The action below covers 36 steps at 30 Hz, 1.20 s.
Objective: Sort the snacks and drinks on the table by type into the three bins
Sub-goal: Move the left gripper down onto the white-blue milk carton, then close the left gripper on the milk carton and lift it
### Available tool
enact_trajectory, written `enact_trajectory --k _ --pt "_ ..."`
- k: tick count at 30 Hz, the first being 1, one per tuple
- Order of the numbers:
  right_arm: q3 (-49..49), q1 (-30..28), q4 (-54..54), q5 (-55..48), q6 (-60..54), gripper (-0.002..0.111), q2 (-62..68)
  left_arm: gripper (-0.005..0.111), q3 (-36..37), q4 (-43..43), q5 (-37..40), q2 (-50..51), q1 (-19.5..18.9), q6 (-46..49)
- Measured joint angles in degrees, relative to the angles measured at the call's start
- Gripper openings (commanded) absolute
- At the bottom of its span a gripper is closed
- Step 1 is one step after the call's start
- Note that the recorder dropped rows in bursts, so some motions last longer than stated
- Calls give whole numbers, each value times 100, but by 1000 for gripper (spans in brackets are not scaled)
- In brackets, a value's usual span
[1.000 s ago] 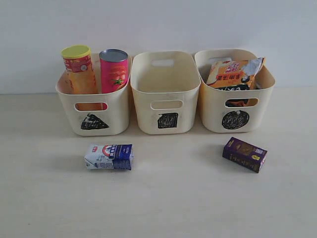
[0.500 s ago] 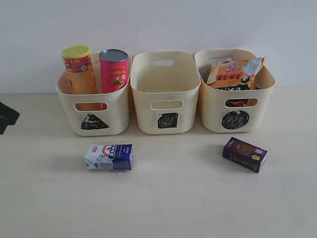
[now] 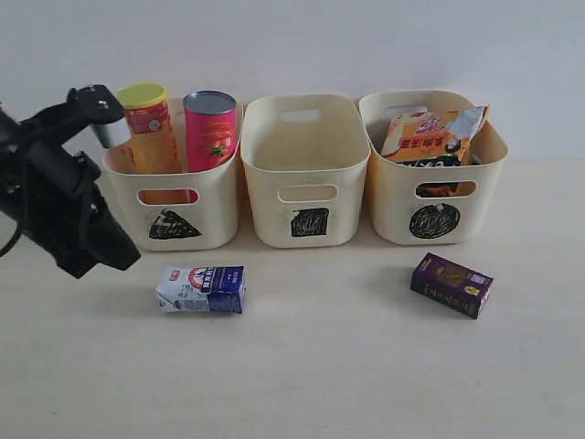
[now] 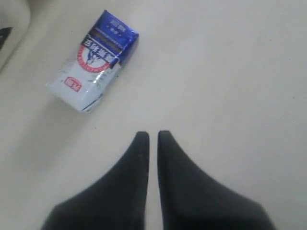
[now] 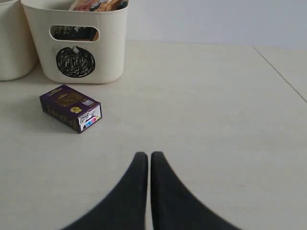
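Likely light, stiff yet crushable, the white-and-blue carton lies flat before the triangle bin; the left end effector, pressed together and empty, should pinch its long sides.

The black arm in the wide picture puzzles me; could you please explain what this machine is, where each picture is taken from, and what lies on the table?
It is a robot with two arms, each ending in a two-finger gripper. The wide picture comes from a camera off the arms and shows only the left arm. The other two come from cameras on the wrists, looking past the left gripper and the right gripper; both are shut and hold nothing. On the table lie a white-and-blue carton and a dark purple carton. Behind them, the triangle bin holds a yellow-orange chip tube and a pink chip tube, the square bin shows nothing inside, and the circle bin holds an orange noodle bag.
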State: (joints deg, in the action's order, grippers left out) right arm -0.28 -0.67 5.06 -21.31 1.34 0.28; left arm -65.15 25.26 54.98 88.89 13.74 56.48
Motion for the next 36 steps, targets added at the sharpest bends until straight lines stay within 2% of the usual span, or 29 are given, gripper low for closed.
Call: enact_trajectory --k 3,7,8,10,13,15,25,36 --pt "0 0 0 0 0 0 0 4 -530 0 479 630 0 613" --pt "0 0 0 0 0 0 0 7 -974 0 675 1268 0 1676" --pt "0 0 0 0 0 0 0 14 -1031 11 685 1352 0 1786" --pt "0 0 0 0 0 0 0 37 -1229 11 700 1617 0 2031" --pt "0 0 0 0 0 0 0 75 -1460 32 685 1832 0 2068" --pt "0 0 0 0 0 0 0 86 -1487 89 501 1928 27 2073" --pt "0 0 0 0 0 0 0 87 -1507 -437 -45 2331 793 2201" --pt "0 0 0 0 0 0 0 85 -1512 -634 -402 2732 805 2035"
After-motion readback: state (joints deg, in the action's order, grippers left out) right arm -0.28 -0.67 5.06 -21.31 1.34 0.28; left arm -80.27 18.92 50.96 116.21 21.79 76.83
